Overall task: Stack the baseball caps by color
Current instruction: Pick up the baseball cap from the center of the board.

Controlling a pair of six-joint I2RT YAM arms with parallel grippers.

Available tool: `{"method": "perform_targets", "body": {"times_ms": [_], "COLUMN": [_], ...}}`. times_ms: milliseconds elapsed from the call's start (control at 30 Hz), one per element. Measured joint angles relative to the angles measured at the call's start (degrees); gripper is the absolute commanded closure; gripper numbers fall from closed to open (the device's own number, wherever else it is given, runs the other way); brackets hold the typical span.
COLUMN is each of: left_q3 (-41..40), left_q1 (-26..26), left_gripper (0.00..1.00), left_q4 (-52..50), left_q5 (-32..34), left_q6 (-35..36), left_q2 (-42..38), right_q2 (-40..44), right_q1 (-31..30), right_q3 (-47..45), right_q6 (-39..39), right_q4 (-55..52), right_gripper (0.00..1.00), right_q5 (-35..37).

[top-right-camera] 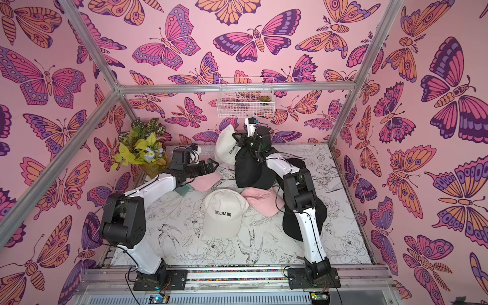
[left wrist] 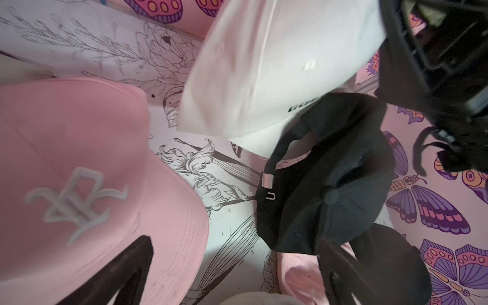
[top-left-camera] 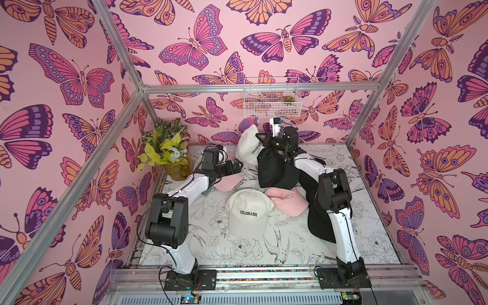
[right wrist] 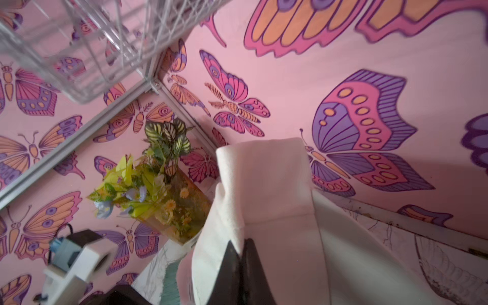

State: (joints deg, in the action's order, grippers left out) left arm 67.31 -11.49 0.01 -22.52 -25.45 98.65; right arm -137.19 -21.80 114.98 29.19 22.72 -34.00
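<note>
- Cream cap (top-left-camera: 247,149) lettered COLORADO hangs raised, right of the plant (top-left-camera: 163,148), pinched in the closed right fingers (right wrist: 227,269).
- Left fingers (left wrist: 126,272) are spread wide and empty over a pink cap (top-left-camera: 227,182) beside the plant.
- Second cream cap (top-left-camera: 248,214), another pink cap (top-left-camera: 286,201) and black caps (top-left-camera: 318,224) lie on the counter (top-left-camera: 211,250), farther from the plant.

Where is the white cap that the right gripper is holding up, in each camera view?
Both top views: white cap at back centre, pinched by the right gripper.
Left wrist: partly behind the black cap.
Right wrist: close up, at the gripper's tips.
Landmark: potted plant, absent only from left wrist view.
</note>
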Motion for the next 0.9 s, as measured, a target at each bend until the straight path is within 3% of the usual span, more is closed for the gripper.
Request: {"method": "perform_targets", "body": {"times_ms": [133, 367, 533, 733, 900], "left_q3": [-3.3, -11.0, -14.1, -15.1, -18.2], "left_q1": [2.2, 3.5, 4.6, 5.0, 5.0], "left_gripper": [0.00, 0.00, 0.00, 0.00, 0.00], "left_q4": [0.0, 1.7, 2.1, 3.5, 7.5], "left_q5": [1.5, 6.6, 9.0, 8.4, 5.4], "left_q6": [0.6, 0.2, -0.6, -0.9, -4.4], "left_q2": [-4.8, -14.9, -19.6, -20.5, -21.0], "right_q2": [-2.1, -4.4, -2.8, 0.9, 13.8], "right_q1": [-1.5, -5.6, -8.5, -8.9, -9.0], "right_q3": [6.3, 18.0, 18.9, 11.6, -7.0], "right_q6": [-9.7, -19.1, -27.1, -25.4, -17.4], "right_q4": [-6.1, -9.3, -9.6, -6.0, -1.1], "right_gripper": [1.00, 1.00, 1.00, 1.00, 1.00], "right_q5": [-3.9, -13.0, -14.7, -9.4, 3.6]}}
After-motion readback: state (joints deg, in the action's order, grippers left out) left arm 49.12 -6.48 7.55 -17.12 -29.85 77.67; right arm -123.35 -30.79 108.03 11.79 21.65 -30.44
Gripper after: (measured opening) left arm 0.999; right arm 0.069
